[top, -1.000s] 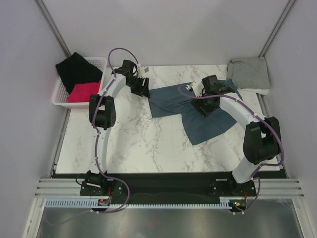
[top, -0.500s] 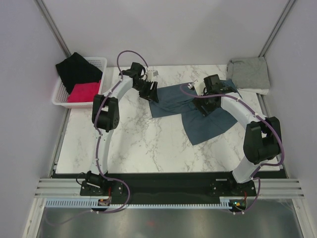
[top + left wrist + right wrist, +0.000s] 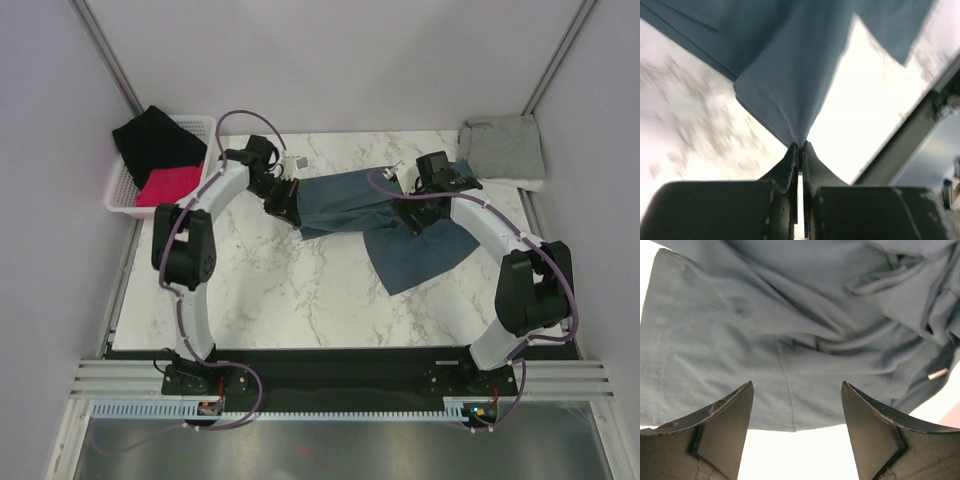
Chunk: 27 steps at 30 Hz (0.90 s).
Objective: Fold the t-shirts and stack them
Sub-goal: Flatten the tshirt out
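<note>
The dark slate-blue pair of shorts [image 3: 352, 203] lies rumpled across the back middle of the marble table [image 3: 290, 290], with one part spread toward the right front. My left gripper [image 3: 284, 204] is shut on the shorts' left edge. In the left wrist view that gripper [image 3: 801, 145] pinches a peak of blue cloth [image 3: 785, 75] lifted off the table. My right gripper [image 3: 411, 219] stands open just over the shorts' middle. In the right wrist view it [image 3: 796, 385] has the cloth [image 3: 790, 315] and its hem between the wide jaws, not gripped. The light grey t-shirt [image 3: 503, 148] lies folded at the back right corner.
A white basket [image 3: 122, 190] at the back left holds a black cloth [image 3: 155, 142] and a red cloth [image 3: 168, 184]. Grey walls and frame posts close in the table on three sides. Both arm bases stand at the near edge.
My left gripper has shut on the blue shorts' left edge and lifted it, stretching the cloth. The right gripper stayed open over the shorts' middle.
</note>
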Motion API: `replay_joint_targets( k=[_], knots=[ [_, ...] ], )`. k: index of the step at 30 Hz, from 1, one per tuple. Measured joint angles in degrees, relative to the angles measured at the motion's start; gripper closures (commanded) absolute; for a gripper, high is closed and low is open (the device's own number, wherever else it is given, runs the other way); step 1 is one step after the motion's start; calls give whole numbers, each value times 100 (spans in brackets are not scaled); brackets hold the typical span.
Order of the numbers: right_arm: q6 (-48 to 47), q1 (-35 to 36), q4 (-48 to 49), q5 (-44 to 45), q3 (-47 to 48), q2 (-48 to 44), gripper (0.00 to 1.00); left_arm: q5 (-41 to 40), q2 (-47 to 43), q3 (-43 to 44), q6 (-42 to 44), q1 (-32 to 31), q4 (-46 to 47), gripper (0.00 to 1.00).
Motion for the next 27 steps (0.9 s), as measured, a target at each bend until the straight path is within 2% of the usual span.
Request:
replay_joint_targets(
  k=[1, 2, 4, 5, 6, 9, 12, 14, 18, 21, 24, 25, 27],
  knots=[
    [0, -13, 2, 2, -48, -66, 21, 20, -472, -339, 59, 9, -114, 98],
    [0, -31, -4, 0, -87, -131, 21, 81, -918, -597, 122, 11, -275, 91],
    [2, -55, 0, -2, -127, -197, 21, 323, -1676, -944, 334, -9, -623, 65],
    [4, -70, 4, -4, -129, -205, 21, 492, -1912, -1064, 439, -24, -826, 14],
    [7, -81, 13, -4, -133, -205, 21, 647, -2090, -1178, 581, -50, -1062, 1],
    [31, -98, 17, -4, -129, -203, 21, 973, -2129, -1429, 774, -114, -1600, 0],
    [46, -107, 17, -7, -61, -168, 21, 866, -1891, -1397, 883, -140, -1757, 0],
    [57, -107, 28, -7, 26, -114, 21, 450, -1676, -1084, 916, -133, -1705, 0],
    [94, -107, 44, -63, 79, -66, 21, -686, -1252, -369, 942, -98, -925, 1],
    [96, -109, 44, -66, 79, -68, 21, -1355, -680, 372, 1008, -57, -514, 6],
    [90, -109, 46, -57, 72, -74, 21, -1858, 7, 1071, 1115, -28, -142, 24],
    [90, -116, 57, -57, 50, -92, 21, -1993, 208, 1222, 1165, -17, -55, 32],
    [87, -129, 61, -57, -4, -131, 21, -2245, 601, 1438, 1283, -11, 61, 39]
  ],
)
